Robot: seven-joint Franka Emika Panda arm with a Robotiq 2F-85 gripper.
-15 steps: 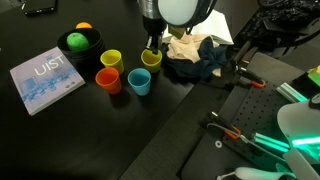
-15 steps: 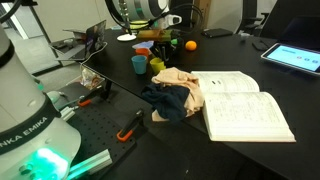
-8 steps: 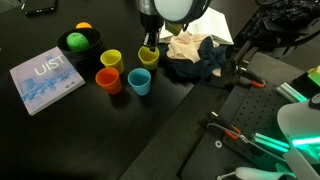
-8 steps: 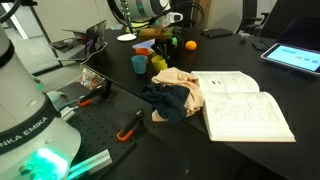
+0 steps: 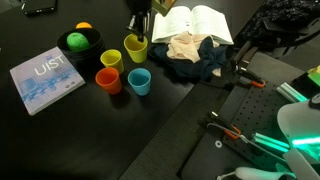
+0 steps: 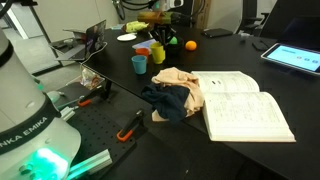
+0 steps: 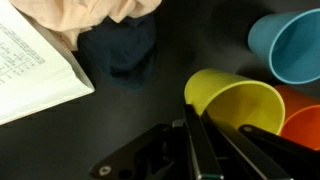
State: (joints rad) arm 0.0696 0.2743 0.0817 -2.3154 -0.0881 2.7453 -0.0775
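My gripper [image 5: 138, 28] is shut on the rim of a yellow cup [image 5: 135, 47] and holds it just above the black table, tilted a little. In the wrist view one finger [image 7: 198, 140] is inside the yellow cup [image 7: 235, 102] and the other is outside its wall. A second yellow cup [image 5: 111, 61], an orange cup [image 5: 108, 80] and a blue cup [image 5: 139, 81] stand close by. The blue cup [image 7: 290, 45] and orange cup [image 7: 306, 122] also show in the wrist view. In an exterior view my gripper [image 6: 160, 18] is above the group of cups [image 6: 150, 55].
A heap of beige and dark blue clothes [image 5: 195, 55] lies beside the cups, with an open book [image 5: 195, 20] behind it. A dark bowl [image 5: 78, 42] holds a green ball, and an orange ball lies beside it. A flat booklet [image 5: 45, 78] lies nearby. Tools lie on the perforated base [image 5: 225, 130].
My gripper has lifted the yellow cup and carried it away from the clothes, toward the other cups and the bowl. The other cups have not moved.
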